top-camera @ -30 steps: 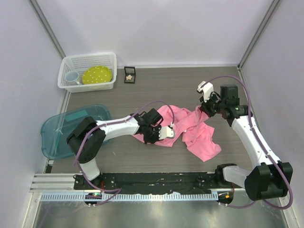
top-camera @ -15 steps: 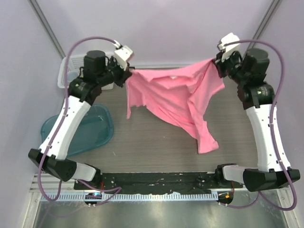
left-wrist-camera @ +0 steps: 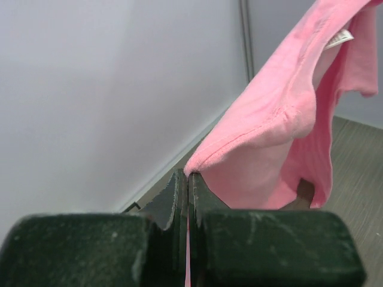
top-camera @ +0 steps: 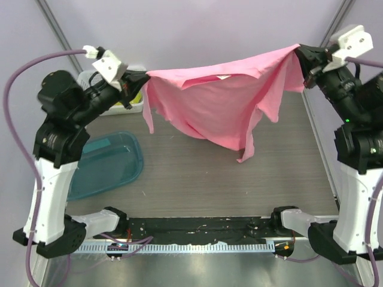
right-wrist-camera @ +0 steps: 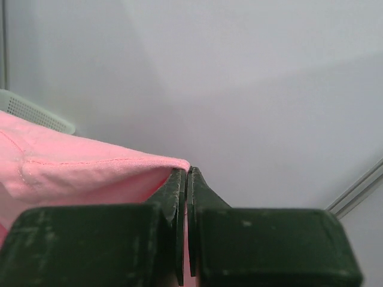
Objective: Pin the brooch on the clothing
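While the T-shirt (top-camera: 209,107) hangs between them, left gripper (top-camera: 145,75) clamps one edge; right gripper (top-camera: 298,50), the other.

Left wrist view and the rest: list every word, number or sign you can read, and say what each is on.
White label inside the collar of the pink T-shirt: too small and blurred to read.
No other readable text in any view.

A pink T-shirt (top-camera: 221,107) strung between the left tool (top-camera: 143,76) and right tool (top-camera: 299,51) curtains off the upper middle of the frame, with the wood-grain counter (top-camera: 197,179) open across centre and lower right and a teal tray (top-camera: 114,164) filling the left edge.
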Controlling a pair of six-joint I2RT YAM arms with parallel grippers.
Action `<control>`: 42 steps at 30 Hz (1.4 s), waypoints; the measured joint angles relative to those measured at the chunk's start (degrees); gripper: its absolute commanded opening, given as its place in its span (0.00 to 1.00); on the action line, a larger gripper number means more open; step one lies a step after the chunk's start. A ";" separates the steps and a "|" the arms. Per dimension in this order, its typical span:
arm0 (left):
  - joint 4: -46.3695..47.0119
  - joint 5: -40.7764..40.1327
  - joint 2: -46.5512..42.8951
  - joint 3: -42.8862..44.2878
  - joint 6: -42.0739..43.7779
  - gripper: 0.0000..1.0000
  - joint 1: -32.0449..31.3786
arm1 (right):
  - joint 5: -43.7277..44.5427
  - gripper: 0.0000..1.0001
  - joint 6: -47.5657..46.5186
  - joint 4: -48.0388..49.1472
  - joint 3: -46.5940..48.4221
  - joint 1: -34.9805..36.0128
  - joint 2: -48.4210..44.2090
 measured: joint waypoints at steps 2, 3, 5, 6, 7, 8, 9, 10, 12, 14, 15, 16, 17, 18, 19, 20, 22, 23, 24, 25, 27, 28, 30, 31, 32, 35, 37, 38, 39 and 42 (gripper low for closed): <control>-0.11 1.92 -2.34 0.76 -0.33 0.00 0.00 | -1.20 0.01 0.79 -0.28 0.59 0.00 -2.36; -0.13 3.19 -3.63 1.55 -1.01 0.00 0.00 | -2.05 0.01 1.22 -0.74 1.22 0.00 -3.50; -0.04 5.31 -5.55 3.39 -2.56 0.00 0.00 | -3.48 0.01 2.60 -1.81 3.10 0.00 -5.25; 0.04 6.19 -6.12 4.26 -3.19 0.00 0.00 | -4.04 0.01 3.45 -2.38 4.76 0.00 -5.70; 0.20 7.34 -6.60 5.62 -4.42 0.00 0.00 | -4.48 0.01 4.33 -2.71 6.38 0.00 -5.95; 0.31 8.28 -6.71 7.15 -5.35 0.00 0.00 | -4.94 0.01 5.42 -3.08 8.68 -0.02 -6.36; 0.44 9.22 -6.71 8.94 -6.58 0.00 0.00 | -5.11 0.01 5.84 -3.06 9.79 -0.07 -6.58; 0.68 9.99 -6.80 10.75 -7.85 0.00 0.00 | -5.44 0.01 6.75 -3.15 11.87 -0.31 -6.67; 1.07 11.08 -6.36 14.71 -10.36 0.00 0.00 | -5.79 0.01 8.35 -3.02 16.72 -0.94 -6.49; 2.03 11.96 -5.03 19.43 -13.22 0.00 -0.02 | -5.81 0.01 9.57 -2.58 21.20 -1.62 -5.86; 2.47 12.11 -4.39 21.07 -13.99 0.00 -0.02 | -5.81 0.01 9.92 -2.25 22.82 -1.88 -5.51; 3.26 12.17 -3.39 23.17 -15.45 0.00 -0.02 | -5.77 0.01 10.23 -1.51 24.55 -2.27 -5.07; 3.85 12.20 -2.69 24.13 -16.33 0.00 -0.02 | -5.70 0.01 10.38 -1.03 25.14 -2.49 -4.90; 4.59 12.24 -1.81 24.96 -17.31 0.00 -0.02 | -5.22 0.01 10.36 -0.28 25.05 -2.64 -4.90; 5.03 11.98 -1.11 25.03 -17.97 0.00 -0.02 | -4.74 0.01 10.27 0.35 24.11 -2.73 -4.94; 5.18 11.76 -0.52 24.68 -18.27 0.00 -0.02 | -4.33 0.01 9.99 0.74 22.84 -2.78 -5.05; 6.03 10.64 0.37 21.51 -18.56 0.00 -0.04 | -2.95 0.01 8.81 1.42 17.68 -2.80 -5.38; 6.38 9.88 0.94 19.21 -18.51 0.00 -0.04 | -2.40 0.01 7.98 2.29 13.55 -2.82 -5.55; 6.56 9.01 1.62 16.59 -18.12 0.00 -0.04 | -1.62 0.01 6.91 2.67 8.76 -2.84 -5.92; 6.54 8.20 2.73 14.21 -17.68 0.00 -0.04 | -0.83 0.01 5.90 2.84 3.89 -2.89 -6.08; 7.45 5.75 5.55 8.41 -16.28 0.00 -0.07 | 0.63 0.01 3.45 3.72 -6.71 -2.91 -5.46; 7.87 4.55 7.30 5.44 -15.61 0.00 -0.07 | 1.51 0.01 2.16 3.89 -11.63 -2.97 -4.46; 8.83 2.03 10.99 0.33 -13.09 0.00 -0.07 | 2.60 0.10 -0.11 4.15 -18.95 -2.99 -2.16; 9.86 0.22 14.49 -3.19 -11.39 0.02 -0.04 | 3.28 0.22 -1.57 5.31 -22.84 -2.99 0.74; 10.38 -1.20 17.05 -5.35 -10.21 0.11 -0.04 | 3.89 0.57 -2.75 5.77 -25.66 -2.99 3.72; 9.27 -6.84 28.89 -8.61 -5.75 0.54 0.00 | 6.54 0.84 -5.77 5.64 -28.20 -2.99 15.34; 6.38 -10.45 37.46 -6.34 -3.87 0.72 0.22 | 8.61 0.93 -7.02 4.83 -26.45 -3.19 23.30; 4.63 -11.50 41.20 -4.52 -3.28 0.83 0.52 | 9.68 0.93 -7.50 1.90 -23.34 -3.28 27.85; 3.10 -12.28 44.39 -2.91 -2.99 0.83 0.98 | 10.51 0.92 -7.87 0.07 -19.76 -3.74 32.35; -0.50 -13.38 46.97 -2.97 -2.97 0.84 3.15 | 10.40 0.92 -8.24 -6.21 -10.64 -6.01 41.35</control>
